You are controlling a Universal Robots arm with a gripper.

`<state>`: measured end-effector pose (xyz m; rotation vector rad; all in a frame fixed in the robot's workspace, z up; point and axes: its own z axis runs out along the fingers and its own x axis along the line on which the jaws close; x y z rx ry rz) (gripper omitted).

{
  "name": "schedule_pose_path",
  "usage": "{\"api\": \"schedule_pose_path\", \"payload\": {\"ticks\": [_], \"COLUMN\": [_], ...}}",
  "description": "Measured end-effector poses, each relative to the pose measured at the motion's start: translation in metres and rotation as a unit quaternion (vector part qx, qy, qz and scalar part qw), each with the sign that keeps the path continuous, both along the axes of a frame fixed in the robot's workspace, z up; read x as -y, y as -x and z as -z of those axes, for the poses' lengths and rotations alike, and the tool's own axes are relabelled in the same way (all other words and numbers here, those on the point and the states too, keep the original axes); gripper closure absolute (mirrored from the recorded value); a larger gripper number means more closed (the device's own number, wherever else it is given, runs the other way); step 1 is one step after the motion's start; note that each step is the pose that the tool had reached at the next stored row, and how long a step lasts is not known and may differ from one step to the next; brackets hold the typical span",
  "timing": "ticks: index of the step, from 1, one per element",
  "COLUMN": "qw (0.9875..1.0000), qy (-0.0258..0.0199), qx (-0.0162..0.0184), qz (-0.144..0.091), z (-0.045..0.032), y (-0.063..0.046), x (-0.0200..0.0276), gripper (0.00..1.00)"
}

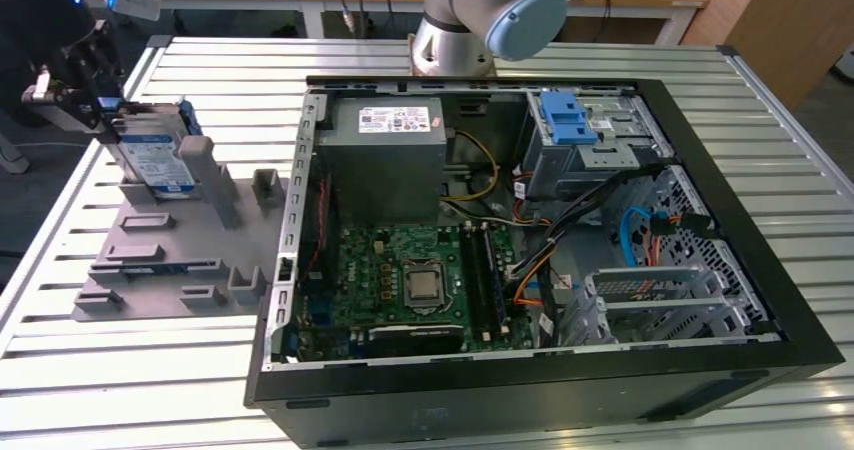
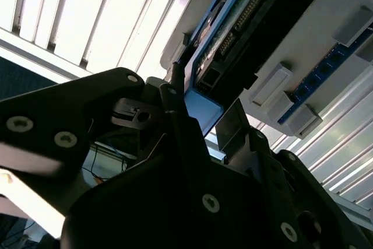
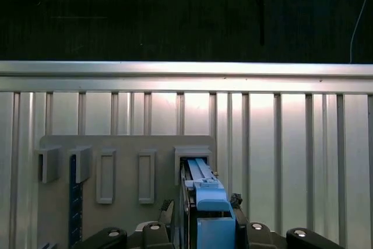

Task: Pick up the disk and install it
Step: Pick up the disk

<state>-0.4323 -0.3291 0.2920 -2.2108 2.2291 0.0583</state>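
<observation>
Disk point(image 1: 154, 165): silver w/ blue-white label, blue frame; upright in grey fixture point(image 1: 147, 260); claw point(image 3: 201, 202) astride its edge, not gripped yet.

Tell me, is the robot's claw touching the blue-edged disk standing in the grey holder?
Not touching yet. In the first wrist view, the fingers of the gripper stand open on both sides of the disk.
</observation>
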Motion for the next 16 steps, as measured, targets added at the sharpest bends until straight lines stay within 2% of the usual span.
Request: {"api": "schedule_pose_path", "payload": {"ticks": [1,15,16], "qw": [1.0000,1.0000,1.0000], "qy": [0.0000,0.0000,0.0000], "qx": [0.0000,-0.0001,0.0000], "qz": [0.000,0.000,0.000], "z": [0.0003,0.0042,0.0042], "y": [0.0000,0.0000,0.0000], "x": [0.0000,-0.0010,-0.0010], "gripper": [0.52,0.53,0.60]}}
